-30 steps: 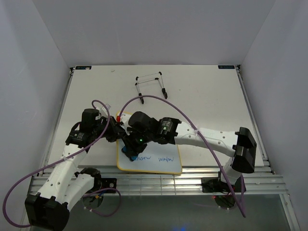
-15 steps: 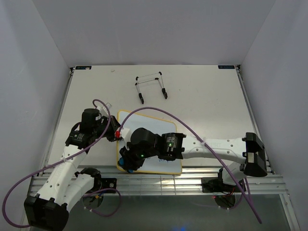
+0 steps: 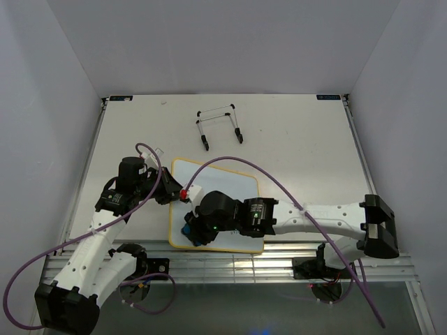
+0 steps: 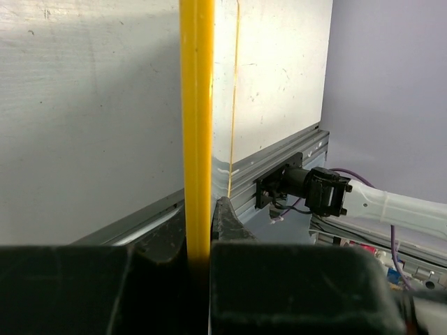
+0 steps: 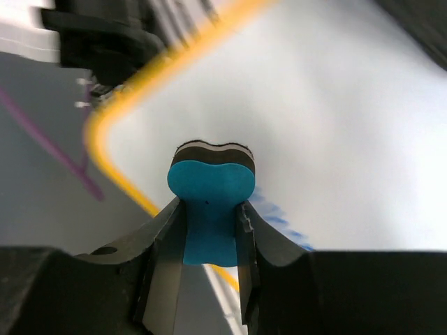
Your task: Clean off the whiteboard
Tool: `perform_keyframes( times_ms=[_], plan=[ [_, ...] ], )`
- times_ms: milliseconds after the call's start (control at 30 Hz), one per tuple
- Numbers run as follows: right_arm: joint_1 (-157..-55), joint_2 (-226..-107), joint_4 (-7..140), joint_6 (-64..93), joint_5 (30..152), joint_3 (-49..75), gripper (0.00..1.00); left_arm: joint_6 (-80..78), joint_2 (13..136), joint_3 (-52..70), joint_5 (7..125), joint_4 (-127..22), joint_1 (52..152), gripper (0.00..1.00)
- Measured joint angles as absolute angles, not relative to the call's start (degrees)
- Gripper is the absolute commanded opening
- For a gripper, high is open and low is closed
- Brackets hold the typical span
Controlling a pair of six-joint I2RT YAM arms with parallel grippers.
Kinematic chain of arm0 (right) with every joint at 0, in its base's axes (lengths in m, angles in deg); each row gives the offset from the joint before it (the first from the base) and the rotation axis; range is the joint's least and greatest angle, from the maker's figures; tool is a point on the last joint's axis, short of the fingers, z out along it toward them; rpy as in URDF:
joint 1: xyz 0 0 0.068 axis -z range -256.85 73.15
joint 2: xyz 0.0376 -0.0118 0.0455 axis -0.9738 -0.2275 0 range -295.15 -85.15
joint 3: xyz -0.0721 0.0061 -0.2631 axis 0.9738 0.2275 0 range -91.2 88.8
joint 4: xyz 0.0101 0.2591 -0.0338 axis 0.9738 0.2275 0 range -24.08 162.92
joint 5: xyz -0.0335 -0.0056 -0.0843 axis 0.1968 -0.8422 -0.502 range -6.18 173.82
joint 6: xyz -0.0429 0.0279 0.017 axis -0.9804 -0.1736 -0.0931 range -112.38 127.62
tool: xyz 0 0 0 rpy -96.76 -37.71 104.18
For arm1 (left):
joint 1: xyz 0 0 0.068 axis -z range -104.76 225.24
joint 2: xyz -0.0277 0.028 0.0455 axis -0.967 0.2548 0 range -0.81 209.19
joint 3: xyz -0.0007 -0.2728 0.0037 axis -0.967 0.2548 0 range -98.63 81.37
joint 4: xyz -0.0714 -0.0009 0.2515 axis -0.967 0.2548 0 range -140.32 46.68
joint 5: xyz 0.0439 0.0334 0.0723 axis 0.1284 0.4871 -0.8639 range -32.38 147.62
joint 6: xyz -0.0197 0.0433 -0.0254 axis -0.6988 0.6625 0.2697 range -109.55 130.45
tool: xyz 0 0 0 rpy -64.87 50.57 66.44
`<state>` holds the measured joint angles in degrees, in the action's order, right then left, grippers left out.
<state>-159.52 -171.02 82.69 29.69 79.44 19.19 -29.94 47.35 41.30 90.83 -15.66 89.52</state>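
Whiteboard, glossy white with a yellow frame, looks mostly clean, just some blue smears right beside the eraser and some writing farther right. It is held up off the table under the right gripper, which is clamped on that eraser. Left gripper pinches the board's frame edge.

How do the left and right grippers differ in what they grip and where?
The left gripper is shut on the whiteboard's yellow frame; the right gripper is shut on a blue eraser. The left sits at the board's left edge; the right is over its near-left corner. Both are shut.
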Motion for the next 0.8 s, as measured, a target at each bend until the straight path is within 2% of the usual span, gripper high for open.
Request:
perform_keyframes(
  times_ms=[200,333,633,800],
  plan=[
    [-150.32,-162.97,79.2,31.59,79.55,33.88,0.08,-30.26,47.42,41.32,90.53,-15.27,89.5,0.0],
    [-146.08,-160.31,78.45,32.31,79.55,39.04,0.08,-31.68,47.53,41.34,89.81,-14.31,89.43,0.0],
    [-148.81,-162.01,79.17,32.64,80.99,35.43,0.08,-32.6,47.33,41.34,89.26,-13.54,89.21,0.0],
    [-158.23,-168.61,77.58,32.33,84.64,22.89,0.08,-32.21,47.24,41.34,89.57,-13.94,89.24,0.0]
  ],
)
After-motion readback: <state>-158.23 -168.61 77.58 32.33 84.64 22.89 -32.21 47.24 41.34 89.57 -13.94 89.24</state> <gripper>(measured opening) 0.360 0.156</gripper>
